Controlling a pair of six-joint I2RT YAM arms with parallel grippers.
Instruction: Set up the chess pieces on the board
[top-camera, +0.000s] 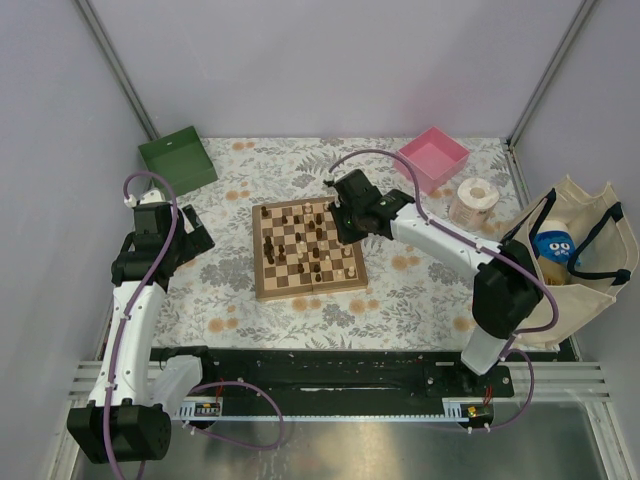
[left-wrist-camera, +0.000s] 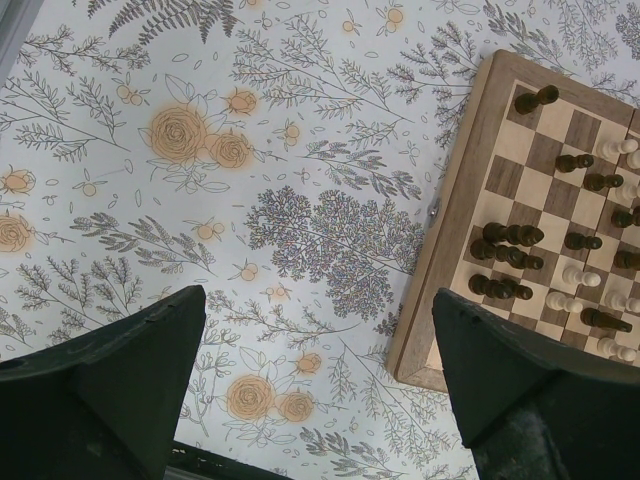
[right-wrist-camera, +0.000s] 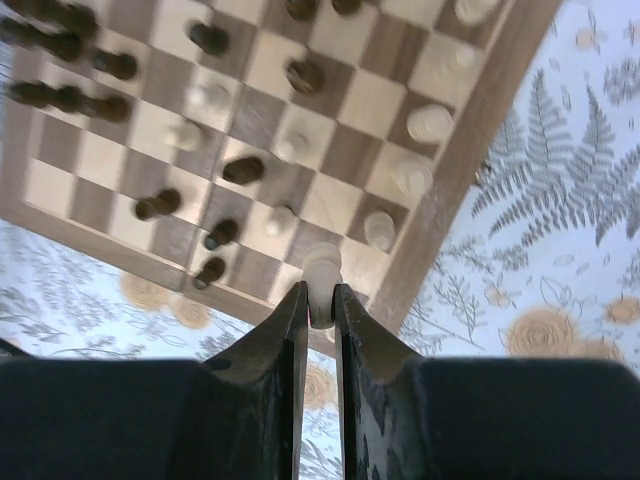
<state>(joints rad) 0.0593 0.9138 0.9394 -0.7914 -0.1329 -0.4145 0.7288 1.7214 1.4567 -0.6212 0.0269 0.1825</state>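
Cream chess piece (right-wrist-camera: 321, 265) upright in end effector (right-wrist-camera: 320, 300)

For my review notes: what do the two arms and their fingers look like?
Both the left arm and right arm have white links with black joints, each trailed by a looping purple cable. The fingers are dark, matte, wedge-shaped, tapering to narrow tips. Both are bolted to a black base rail.

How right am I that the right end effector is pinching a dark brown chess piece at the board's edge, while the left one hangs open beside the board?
Nearly. The right wrist view shows the right end effector pinching a pale cream chess piece, not a dark brown one, at the edge of the board; the left end effector does hang open beside it.
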